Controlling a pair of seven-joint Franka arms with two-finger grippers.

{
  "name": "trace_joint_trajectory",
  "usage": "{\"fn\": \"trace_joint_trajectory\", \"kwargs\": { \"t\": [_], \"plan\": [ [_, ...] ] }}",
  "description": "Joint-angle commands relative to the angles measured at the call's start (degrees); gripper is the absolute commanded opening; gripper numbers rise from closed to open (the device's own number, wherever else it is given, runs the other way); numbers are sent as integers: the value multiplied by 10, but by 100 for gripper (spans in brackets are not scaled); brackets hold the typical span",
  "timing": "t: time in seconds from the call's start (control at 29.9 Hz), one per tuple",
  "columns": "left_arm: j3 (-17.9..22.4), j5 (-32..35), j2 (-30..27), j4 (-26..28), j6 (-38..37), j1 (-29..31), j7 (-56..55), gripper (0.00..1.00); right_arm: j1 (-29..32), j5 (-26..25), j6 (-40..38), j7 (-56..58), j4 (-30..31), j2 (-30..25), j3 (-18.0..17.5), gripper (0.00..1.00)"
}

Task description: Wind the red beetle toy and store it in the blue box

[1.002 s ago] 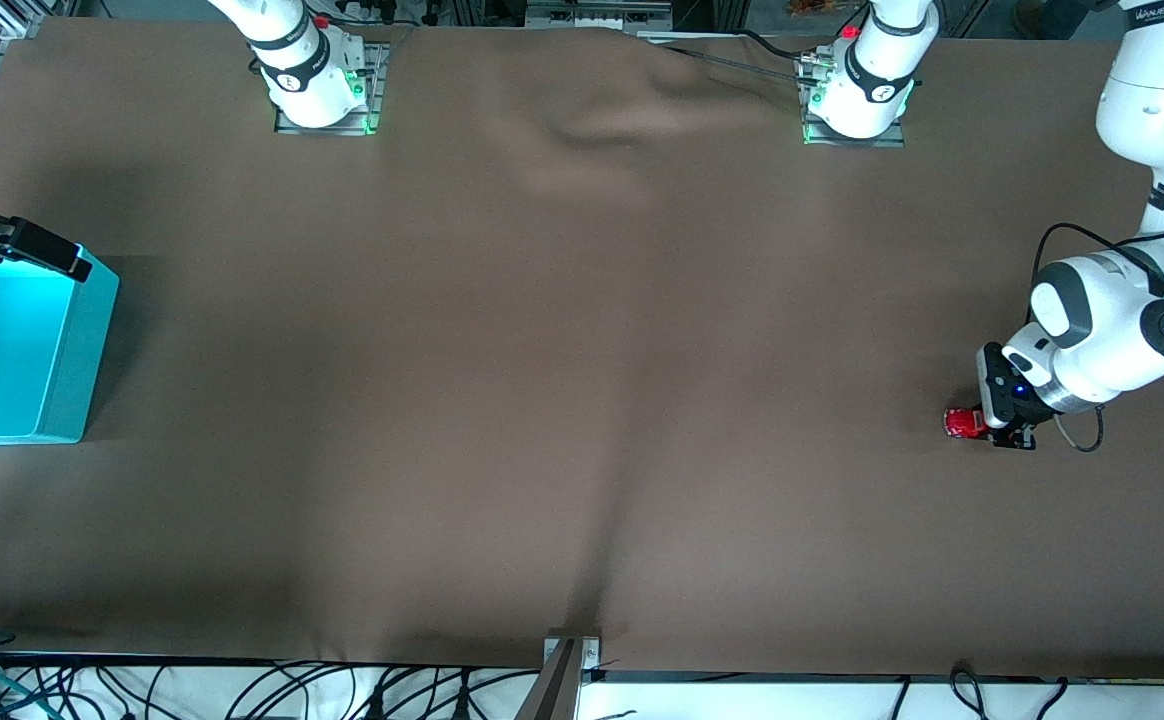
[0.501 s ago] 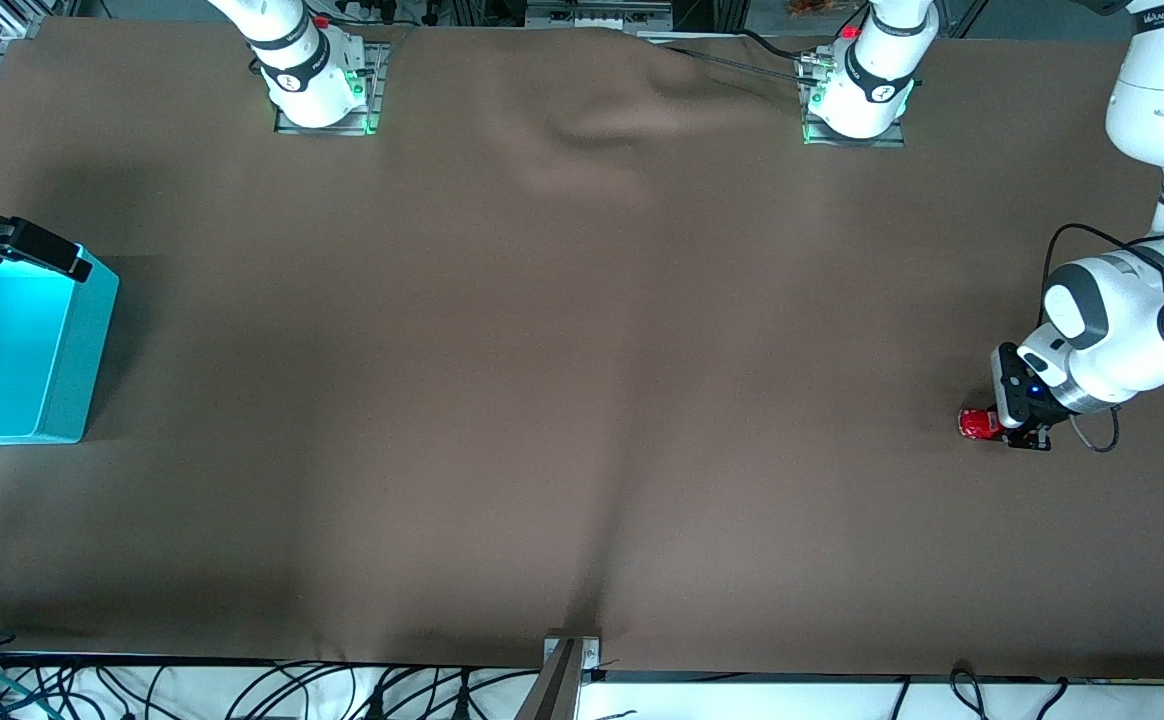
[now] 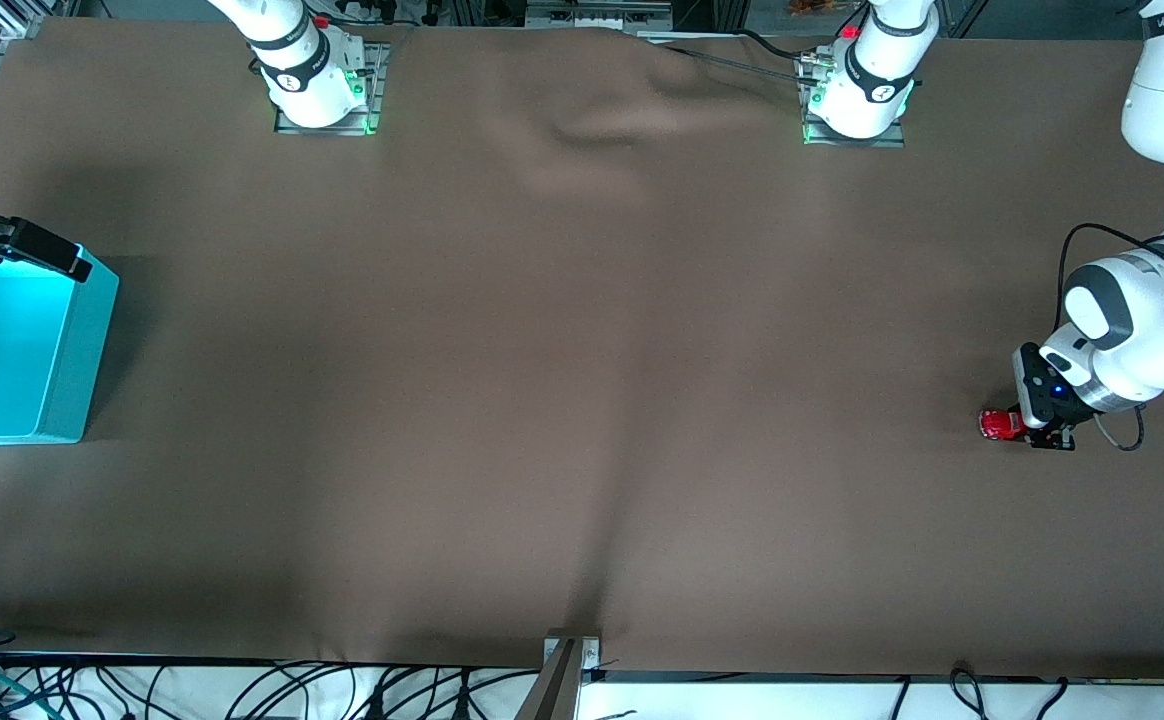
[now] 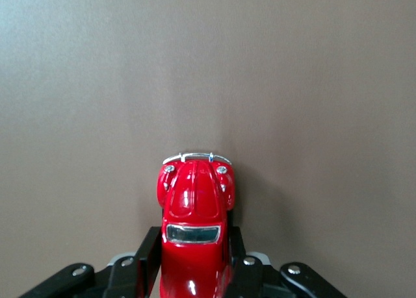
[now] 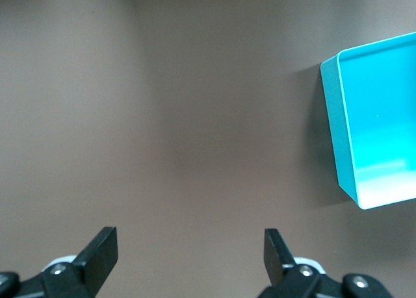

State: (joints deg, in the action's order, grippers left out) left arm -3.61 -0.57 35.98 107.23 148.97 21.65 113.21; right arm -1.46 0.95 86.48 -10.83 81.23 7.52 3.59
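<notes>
The red beetle toy (image 3: 996, 425) sits low on the brown cloth at the left arm's end of the table. My left gripper (image 3: 1024, 429) is shut on its rear half. In the left wrist view the toy (image 4: 194, 200) points away from the wrist, and black fingers (image 4: 148, 252) press both its sides. The blue box (image 3: 67, 350) stands at the right arm's end of the table, open side up and empty. My right gripper (image 3: 37, 250) hangs open and empty high above the table beside the box. The right wrist view shows its fingertips (image 5: 104, 246) wide apart and the box (image 5: 335, 129) off to one side.
Brown cloth (image 3: 582, 380) covers the whole table, with a raised fold (image 3: 602, 125) between the two arm bases. A metal bracket (image 3: 572, 655) sits at the table edge nearest the front camera. Cables hang below that edge.
My left gripper has moved toward the left arm's end of the table, taking the red beetle toy along the cloth with it. The right gripper has not moved.
</notes>
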Motion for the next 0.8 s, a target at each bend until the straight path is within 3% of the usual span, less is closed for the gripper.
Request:
{"fn": "trace_joint_trajectory", "kwargs": {
  "t": [0.0, 0.4, 0.57, 0.7, 0.77],
  "plan": [
    [11, 6, 45, 3, 2, 12, 36, 17, 2, -8, 6, -3, 10, -9, -2, 100],
    [11, 6, 45, -5, 2, 14, 50, 19, 2, -8, 6, -3, 10, -9, -3, 100],
    [11, 7, 44, -5, 2, 16, 50, 30, 2, -8, 6, -3, 10, -9, -2, 100],
    [10, 7, 38, -5, 3, 17, 50, 71, 2, -8, 6, -3, 10, -9, -2, 100],
    [10, 7, 37, -4, 2, 17, 49, 99, 2, -8, 6, -3, 10, -9, -2, 100]
  ]
}}
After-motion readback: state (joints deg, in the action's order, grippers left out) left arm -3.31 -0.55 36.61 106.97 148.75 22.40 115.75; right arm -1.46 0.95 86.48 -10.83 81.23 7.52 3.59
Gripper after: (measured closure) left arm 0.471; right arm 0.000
